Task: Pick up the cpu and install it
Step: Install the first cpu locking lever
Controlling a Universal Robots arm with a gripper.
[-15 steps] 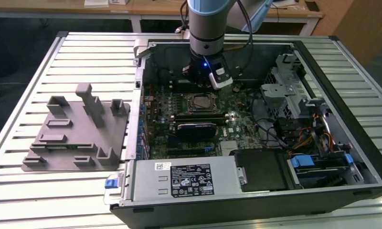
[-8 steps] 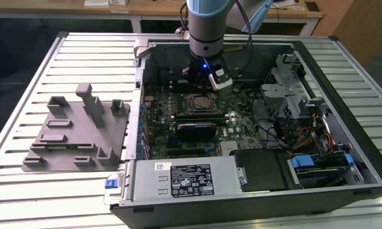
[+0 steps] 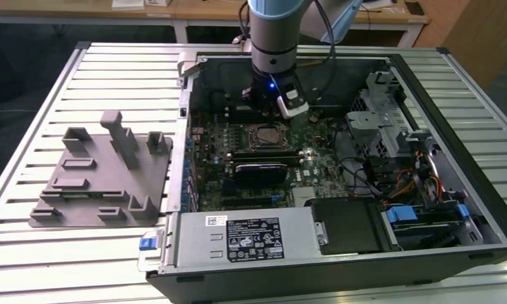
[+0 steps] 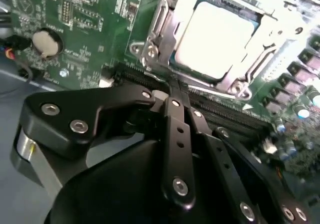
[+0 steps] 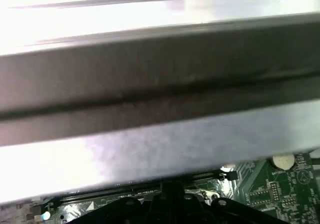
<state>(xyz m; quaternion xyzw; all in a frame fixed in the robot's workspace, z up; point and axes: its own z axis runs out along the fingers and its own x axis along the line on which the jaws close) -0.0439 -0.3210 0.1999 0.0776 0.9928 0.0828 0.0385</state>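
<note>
We judge installation nearly complete: the cpu (image 4: 217, 38) sits inside the motherboard socket (image 4: 165, 31), the gripper (image 4: 175, 96), claw pressed together and empty, poised beside it.

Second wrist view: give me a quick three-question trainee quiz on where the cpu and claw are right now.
1. True or false: the cpu lies inside the metal socket frame, not in the claw.
2. In the exterior view, the grey fixture plate lies: A) on the slatted table at the exterior view's left of the computer case; B) inside the case; C) at the exterior view's right of the case.
3. Fill in: the claw hangs over the green ____.

Key: 1 true; 2 A; 3 motherboard.
</note>
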